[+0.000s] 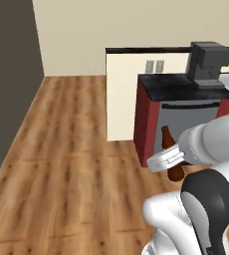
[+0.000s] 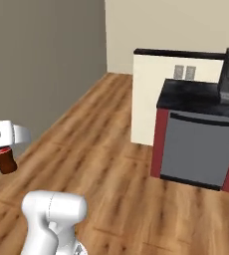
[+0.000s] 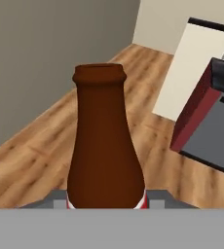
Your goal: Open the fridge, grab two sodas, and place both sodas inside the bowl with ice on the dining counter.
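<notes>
the claw is closed tight around one soda, a dark brown bottle with a thin neck and a bit of red label down low; in the hand view the bottle stands up right in front of the camera, and the claw grips it near its wide bottom part; in the left base view the same bottle sticks up by the white arm, out over the wood floor; in the right base view its brown bottom end peeks out under the white hand at the left side; ahead is a black tabletop on a dark red base with a grey front panel, and a small dark grey machine sits on it; i cannot tell if this is the dining tabletop; so it looks like one bottle is already picked up and is being carried; what is left, i think, is to put this bottle in the bowl, then get the second one and put it in too.
</notes>
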Tool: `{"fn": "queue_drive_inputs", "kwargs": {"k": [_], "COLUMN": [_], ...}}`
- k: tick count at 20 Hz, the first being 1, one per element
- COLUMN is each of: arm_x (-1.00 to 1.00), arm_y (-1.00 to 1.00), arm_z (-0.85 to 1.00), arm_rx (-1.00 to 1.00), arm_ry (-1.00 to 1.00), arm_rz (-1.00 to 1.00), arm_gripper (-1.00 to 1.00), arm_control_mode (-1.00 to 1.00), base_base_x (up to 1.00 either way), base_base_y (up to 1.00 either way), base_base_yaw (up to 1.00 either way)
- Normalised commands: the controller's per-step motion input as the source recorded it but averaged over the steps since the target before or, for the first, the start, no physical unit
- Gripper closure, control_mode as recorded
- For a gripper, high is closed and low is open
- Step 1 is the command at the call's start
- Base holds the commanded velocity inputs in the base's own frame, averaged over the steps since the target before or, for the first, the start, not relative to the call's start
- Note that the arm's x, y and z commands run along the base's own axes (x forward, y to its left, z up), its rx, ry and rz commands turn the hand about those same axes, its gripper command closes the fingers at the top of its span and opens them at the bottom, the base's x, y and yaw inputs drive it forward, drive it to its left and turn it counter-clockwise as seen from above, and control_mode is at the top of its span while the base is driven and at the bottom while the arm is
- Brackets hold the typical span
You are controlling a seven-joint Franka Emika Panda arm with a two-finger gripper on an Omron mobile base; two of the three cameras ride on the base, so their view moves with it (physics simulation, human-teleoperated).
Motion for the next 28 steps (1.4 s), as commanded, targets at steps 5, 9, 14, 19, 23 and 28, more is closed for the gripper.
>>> {"fn": "queue_drive_inputs", "kwargs": {"k": [5,9,14,19,23,28], "arm_x": [0.0,0.0,0.0,0.0,0.0,0.0], "arm_y": [0.0,0.0,0.0,0.0,0.0,0.0], "arm_z": [0.0,0.0,0.0,0.0,0.0,0.0], "arm_rx": [0.0,0.0,0.0,0.0,0.0,0.0], "arm_ry": [0.0,0.0,0.0,0.0,0.0,0.0], "arm_rz": [0.0,0.0,0.0,0.0,0.0,0.0], "arm_gripper": [1.0,1.0,1.0,1.0,1.0,1.0], "arm_control_mode": [1.0,1.0,1.0,1.0,1.0,1.0], "base_base_x": [0.98,0.96,0.97,0.96,0.95,0.93], "base_base_y": [0.91,0.91,0.88,0.84,0.8,0.75], "base_base_yaw": [-0.33,-0.32,-0.32,-0.33,-0.33,-0.33]}}
